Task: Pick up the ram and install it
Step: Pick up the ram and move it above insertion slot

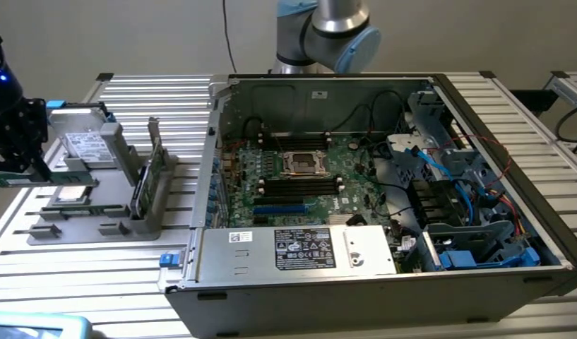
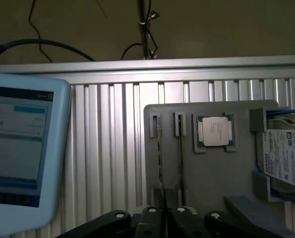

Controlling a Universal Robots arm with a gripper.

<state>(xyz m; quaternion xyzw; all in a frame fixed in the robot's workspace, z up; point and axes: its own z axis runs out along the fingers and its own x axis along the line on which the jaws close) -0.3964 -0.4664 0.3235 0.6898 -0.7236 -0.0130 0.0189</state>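
Pinching the thin green ram stick (image 1: 8, 181) level at the exterior view's left, the jaws stand almost closed beside the grey plastic parts tray (image 1: 81, 229), probably leaving its contact edge free for seating.

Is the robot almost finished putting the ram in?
Not yet. Done: the ram is picked up, clamped in the gripper. In hand: it hangs near the gray tray, at the exterior view's left. Left: fitting it onto the motherboard inside the open computer case.
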